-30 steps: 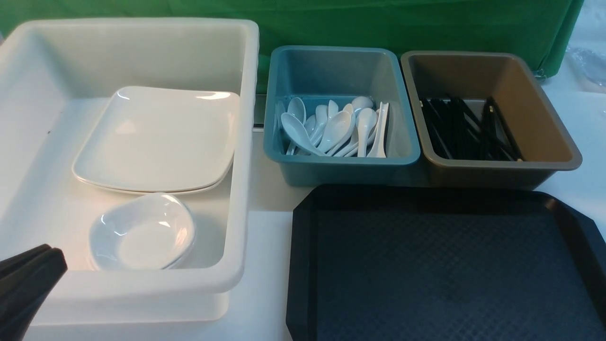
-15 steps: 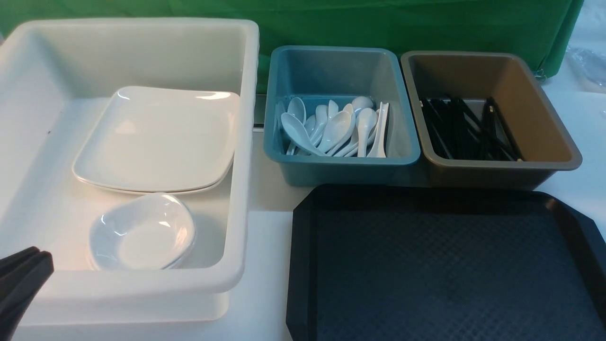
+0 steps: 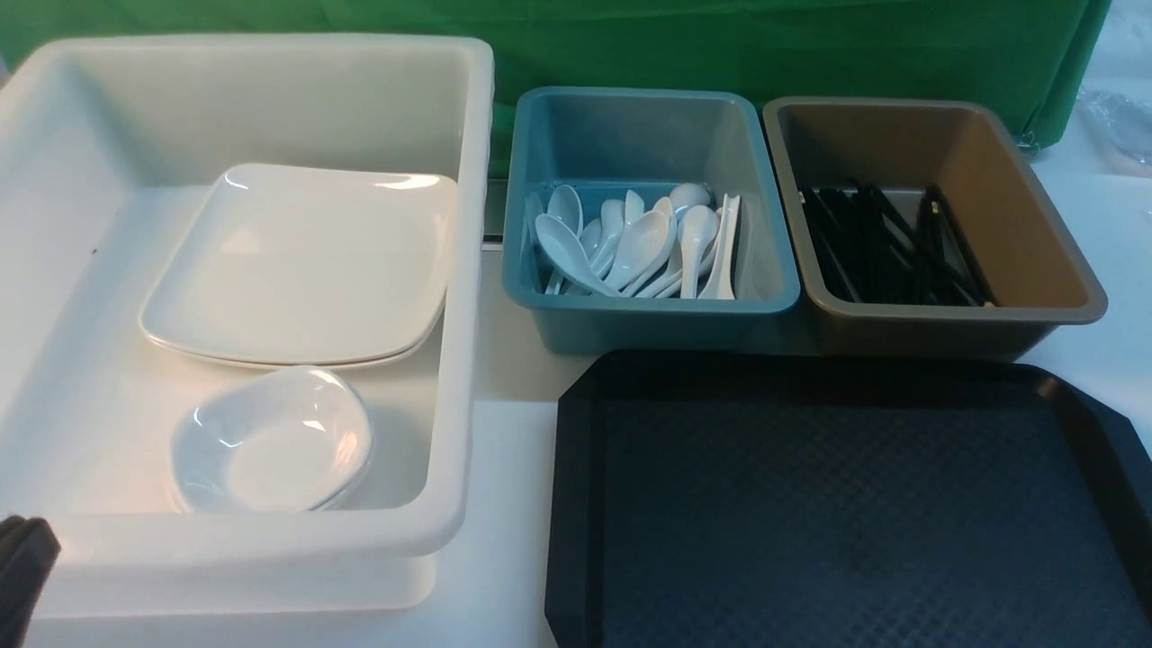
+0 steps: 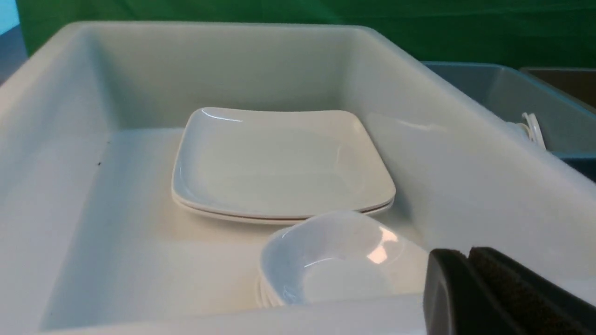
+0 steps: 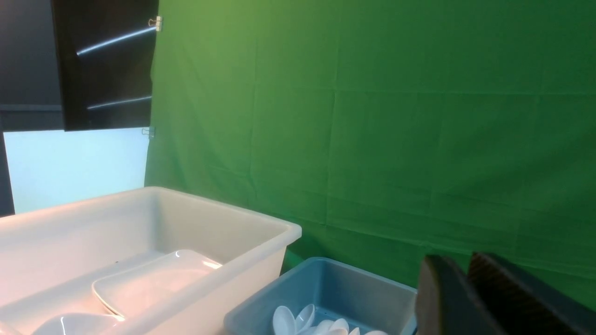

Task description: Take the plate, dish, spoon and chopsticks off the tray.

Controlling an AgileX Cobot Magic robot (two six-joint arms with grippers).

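Front view: The tray [image 3: 846, 504] lay at the near right with its textured surface bare; its left rim ran close beside the white tub [image 3: 450, 360], a strip of table [image 3: 504, 450] between them. Its far rim lay just in front of the blue tub [image 3: 648, 315] and the brown tub [image 3: 945, 328]. The plates [image 3: 297, 265] were stacked inside the white tub, toward its right wall, and the dishes [image 3: 270, 441] sat at the plates' near edge, close to the tub's near wall. The spoons [image 3: 639, 243] lay in the blue tub, the chopsticks [image 3: 891, 243] in the brown tub. The left gripper [image 3: 22, 562] showed only as a dark tip at the near left corner, outside the white tub's near rim.

Left wrist view: The left gripper [image 4: 470, 279] had its pads pressed together, holding nothing, over the tub's near rim beside the dishes [image 4: 335, 260]. The plates [image 4: 279, 163] lay beyond.

Right wrist view: The right gripper [image 5: 463, 288] showed a narrow gap between its pads, holding nothing, raised well in front of the blue tub [image 5: 326, 288].
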